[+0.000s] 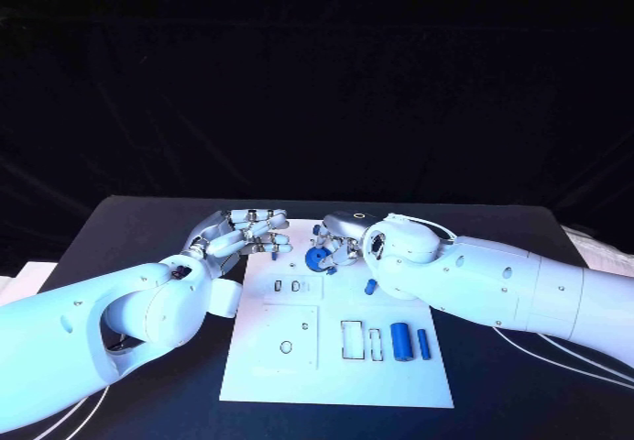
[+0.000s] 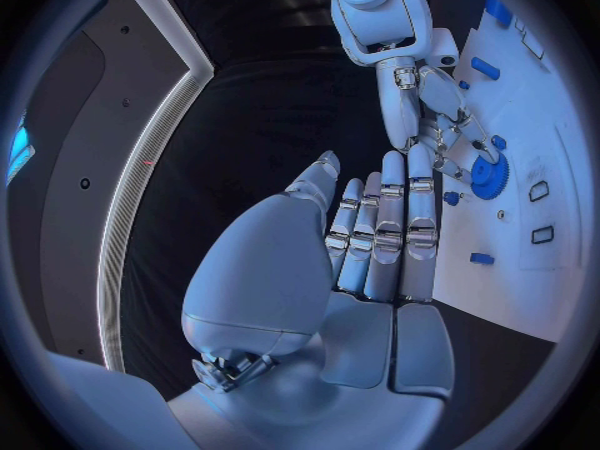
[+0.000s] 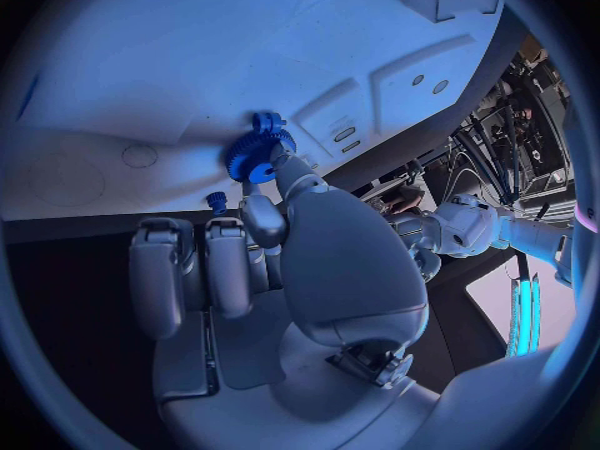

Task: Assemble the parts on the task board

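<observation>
Nearest the camera, at six o'clock on the task board (image 1: 337,380), lies bare white plate; just above it sit two blue cylinders (image 1: 400,341), lying side by side beside empty rectangular slots (image 1: 353,339). At twelve o'clock on the board the right robot hand (image 1: 341,246) pinches a blue gear (image 1: 319,259) between thumb and fingertip, holding it at the board's far edge. The gear looks small, light and rigid, probably smooth plastic, so a grip across its toothed rim should hold better than one on its flat faces; too light a pinch could let it twist. The left robot hand (image 1: 245,234) hovers at ten o'clock of the gear, near it, fingers stretched out straight together and holding nothing. A short blue peg (image 1: 371,287) lies at five o'clock of the gear, partly under the right arm. The black surface (image 1: 146,229) surrounds the board. The left robot hand's fingertips crowd the gear's approach, and the right forearm covers part of the board's right side.
</observation>
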{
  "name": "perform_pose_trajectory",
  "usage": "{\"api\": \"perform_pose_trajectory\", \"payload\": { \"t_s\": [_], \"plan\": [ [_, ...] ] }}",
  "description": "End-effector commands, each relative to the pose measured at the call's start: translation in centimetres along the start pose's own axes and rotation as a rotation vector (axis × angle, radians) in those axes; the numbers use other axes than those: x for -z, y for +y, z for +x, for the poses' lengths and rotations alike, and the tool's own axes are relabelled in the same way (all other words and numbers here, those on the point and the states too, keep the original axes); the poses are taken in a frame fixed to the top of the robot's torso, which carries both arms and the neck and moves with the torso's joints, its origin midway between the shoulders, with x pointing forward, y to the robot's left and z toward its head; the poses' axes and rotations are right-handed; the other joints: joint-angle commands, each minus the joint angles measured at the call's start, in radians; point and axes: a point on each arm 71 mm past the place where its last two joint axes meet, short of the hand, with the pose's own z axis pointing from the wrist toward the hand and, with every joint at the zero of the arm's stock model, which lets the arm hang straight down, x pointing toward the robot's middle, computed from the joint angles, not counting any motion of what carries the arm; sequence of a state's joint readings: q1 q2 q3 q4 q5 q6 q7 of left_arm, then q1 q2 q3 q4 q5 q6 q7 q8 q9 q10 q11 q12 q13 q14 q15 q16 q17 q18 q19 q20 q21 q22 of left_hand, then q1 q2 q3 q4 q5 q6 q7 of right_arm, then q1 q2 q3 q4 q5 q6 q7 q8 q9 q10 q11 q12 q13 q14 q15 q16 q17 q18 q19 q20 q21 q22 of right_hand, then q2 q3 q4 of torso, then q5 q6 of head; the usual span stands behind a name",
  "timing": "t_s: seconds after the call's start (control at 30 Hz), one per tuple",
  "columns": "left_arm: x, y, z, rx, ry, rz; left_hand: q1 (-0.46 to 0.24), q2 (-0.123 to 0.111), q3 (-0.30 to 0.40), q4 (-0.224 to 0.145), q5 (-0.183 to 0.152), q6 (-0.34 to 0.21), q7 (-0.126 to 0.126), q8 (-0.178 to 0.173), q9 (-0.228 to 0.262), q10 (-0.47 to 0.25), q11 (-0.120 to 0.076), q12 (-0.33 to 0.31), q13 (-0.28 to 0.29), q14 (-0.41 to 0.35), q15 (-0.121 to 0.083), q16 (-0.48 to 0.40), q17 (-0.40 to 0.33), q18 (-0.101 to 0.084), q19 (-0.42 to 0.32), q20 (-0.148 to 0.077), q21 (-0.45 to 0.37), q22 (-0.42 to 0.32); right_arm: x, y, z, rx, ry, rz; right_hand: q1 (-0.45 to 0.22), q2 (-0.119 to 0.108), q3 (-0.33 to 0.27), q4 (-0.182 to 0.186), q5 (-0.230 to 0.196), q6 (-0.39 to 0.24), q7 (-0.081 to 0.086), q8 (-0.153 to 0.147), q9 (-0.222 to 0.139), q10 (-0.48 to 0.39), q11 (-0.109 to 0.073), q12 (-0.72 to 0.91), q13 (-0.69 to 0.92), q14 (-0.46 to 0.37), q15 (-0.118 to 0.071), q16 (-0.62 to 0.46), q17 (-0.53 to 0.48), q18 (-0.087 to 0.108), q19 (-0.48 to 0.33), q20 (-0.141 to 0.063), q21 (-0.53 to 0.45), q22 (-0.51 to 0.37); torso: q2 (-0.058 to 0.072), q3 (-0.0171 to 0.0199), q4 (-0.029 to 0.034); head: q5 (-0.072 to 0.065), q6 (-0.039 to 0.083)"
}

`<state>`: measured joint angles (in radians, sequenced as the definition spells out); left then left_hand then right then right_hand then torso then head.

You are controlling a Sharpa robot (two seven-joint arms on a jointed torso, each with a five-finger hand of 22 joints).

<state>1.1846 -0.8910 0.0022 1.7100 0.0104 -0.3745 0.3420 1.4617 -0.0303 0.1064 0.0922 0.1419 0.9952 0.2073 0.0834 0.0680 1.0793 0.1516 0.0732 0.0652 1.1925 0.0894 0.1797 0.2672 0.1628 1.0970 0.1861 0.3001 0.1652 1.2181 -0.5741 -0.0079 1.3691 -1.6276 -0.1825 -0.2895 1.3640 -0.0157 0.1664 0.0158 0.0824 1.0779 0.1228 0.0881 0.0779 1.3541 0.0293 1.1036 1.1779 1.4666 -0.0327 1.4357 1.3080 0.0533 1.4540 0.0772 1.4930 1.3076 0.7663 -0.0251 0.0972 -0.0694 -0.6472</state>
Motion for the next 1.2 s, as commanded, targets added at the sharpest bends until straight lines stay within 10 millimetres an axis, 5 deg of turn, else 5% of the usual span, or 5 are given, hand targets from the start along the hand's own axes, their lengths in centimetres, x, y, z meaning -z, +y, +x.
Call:
{"api": "perform_pose_trajectory", "payload": {
  "t_s": [0.03,0.57,1.2],
  "plan": [
    [0.0,-0.1,0.3,0.009,0.022,0.003,0.007,0.000,-0.001,-0.005,-0.007,-0.001,0.001,-0.005,0.001,0.000,-0.001,-0.004,0.001,-0.007,-0.001,-0.003,0.001,0.014,-0.001,0.000,-0.001,0.001,0.1,0.1,-0.4,-0.002,-0.096,0.001,-0.009,0.018,0.006,0.011,0.007,0.025,-0.010,0.014,0.008,0.017,-0.002,0.018,0.016,0.062,-0.008,0.006,0.026,-0.016,0.009,-0.004,0.007,0.105,0.000,0.0001,-0.0003,-0.001,0.001],
    [0.0,-0.1,0.1,0.008,0.019,0.002,0.006,0.000,-0.001,-0.006,-0.007,-0.001,0.001,-0.006,0.001,0.000,0.000,-0.005,0.000,-0.007,0.000,-0.004,0.002,0.014,-0.002,0.000,-0.002,0.001,1.2,0.5,-1.1,-0.083,-0.172,-0.051,-0.098,-0.028,-0.022,0.057,0.079,0.033,-0.012,0.002,0.005,0.028,-0.003,0.030,0.033,0.062,-0.010,0.010,0.033,-0.017,0.013,-0.008,0.010,0.111,0.000,0.0002,0.0000,0.000,0.001],
    [0.0,-0.1,0.2,0.009,0.021,0.001,0.006,0.000,-0.001,-0.006,-0.007,-0.001,0.001,-0.006,0.001,0.000,0.000,-0.005,0.000,-0.007,0.000,-0.004,0.002,0.014,-0.002,0.000,-0.002,0.001,-0.7,-0.2,-0.8,-0.039,-0.154,0.029,-0.099,-0.033,-0.025,0.058,0.082,0.028,-0.011,-0.002,0.003,0.024,-0.003,0.022,0.027,0.062,-0.010,0.007,0.029,-0.017,0.012,-0.007,0.009,0.110,0.000,-0.0011,0.0022,0.000,-0.003]
  ]
}}
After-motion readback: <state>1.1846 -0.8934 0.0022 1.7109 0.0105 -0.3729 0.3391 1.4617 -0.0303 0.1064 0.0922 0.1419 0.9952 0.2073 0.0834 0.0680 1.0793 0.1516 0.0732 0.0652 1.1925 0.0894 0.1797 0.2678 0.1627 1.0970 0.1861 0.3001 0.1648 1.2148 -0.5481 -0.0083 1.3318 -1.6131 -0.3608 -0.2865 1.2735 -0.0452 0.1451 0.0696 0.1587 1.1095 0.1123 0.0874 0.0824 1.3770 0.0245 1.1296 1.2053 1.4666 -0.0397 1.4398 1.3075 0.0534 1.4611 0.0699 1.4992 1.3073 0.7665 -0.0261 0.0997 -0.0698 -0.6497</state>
